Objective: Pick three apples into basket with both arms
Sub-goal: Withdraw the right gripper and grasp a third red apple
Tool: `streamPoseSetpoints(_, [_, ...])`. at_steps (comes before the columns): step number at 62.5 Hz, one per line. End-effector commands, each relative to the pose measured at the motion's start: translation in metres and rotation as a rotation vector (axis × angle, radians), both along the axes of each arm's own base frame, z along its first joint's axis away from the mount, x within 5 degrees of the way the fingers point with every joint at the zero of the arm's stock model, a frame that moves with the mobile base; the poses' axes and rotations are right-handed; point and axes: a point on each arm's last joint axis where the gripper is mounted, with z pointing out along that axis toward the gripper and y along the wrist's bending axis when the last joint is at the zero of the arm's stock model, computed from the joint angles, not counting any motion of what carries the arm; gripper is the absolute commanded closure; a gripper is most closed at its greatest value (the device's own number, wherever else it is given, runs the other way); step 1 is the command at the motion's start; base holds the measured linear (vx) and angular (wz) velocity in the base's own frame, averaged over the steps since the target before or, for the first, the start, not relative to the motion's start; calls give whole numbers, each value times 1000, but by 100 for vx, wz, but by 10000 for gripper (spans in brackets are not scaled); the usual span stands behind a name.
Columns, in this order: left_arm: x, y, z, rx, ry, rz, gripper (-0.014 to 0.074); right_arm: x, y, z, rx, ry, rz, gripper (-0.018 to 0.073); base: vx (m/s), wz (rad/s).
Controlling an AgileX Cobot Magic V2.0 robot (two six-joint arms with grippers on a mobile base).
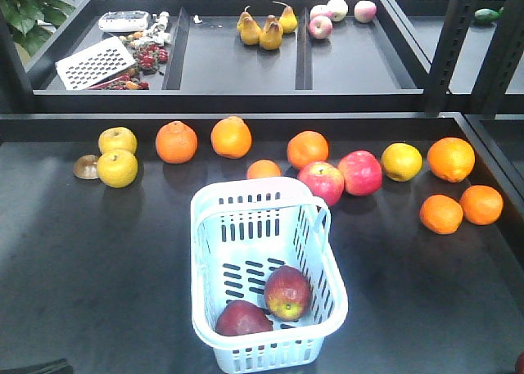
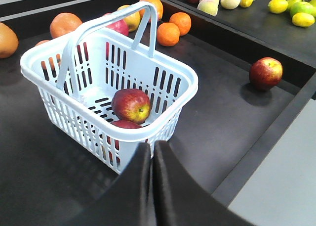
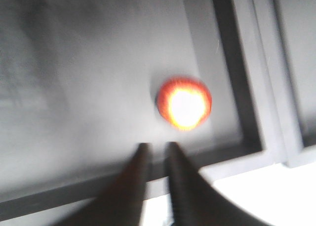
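two apples (image 2: 131, 105) lie inside the basket (image 2: 183, 77) on the tabletop (image 2: 222, 122). the third apple (image 2: 265, 73) sits well apart near the tabletop's edge (blurred in the right wrist view). the left hand (image 2: 152, 152) is closed and empty; the right hand (image 3: 155, 154) is nearly closed, just short of that apple.

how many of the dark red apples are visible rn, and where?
3. Two dark maroon-red apples lie in the pale blue-white slotted plastic basket: one on the base, one against its near wall. The third sits on the black table outside it, ahead of the right hand.
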Motion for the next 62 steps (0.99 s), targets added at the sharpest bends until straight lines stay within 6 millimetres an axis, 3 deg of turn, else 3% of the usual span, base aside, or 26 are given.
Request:
streamPoseSetpoints(1, [4,0,12,-56,-33,35,603,6,-22,1,22,-28,-32,207,0,0])
streamPoseSetpoints(9, [4,0,12,-56,-33,35,603,16,-39,-16,48,26,-78,-27,0,0])
streamPoseSetpoints(17, [4,0,12,-56,-33,35,603,32,-48,-38,43,90,-54,-170,0,0])
streamPoseSetpoints(33, [4,0,12,-57,-33,35,603,53,-59,-81,72,221,-46,-146,0,0])
streamPoseSetpoints(62, [4,0,12,-57,-33,36,603,68,-69,-137,102,394,-13,-92,0,0])
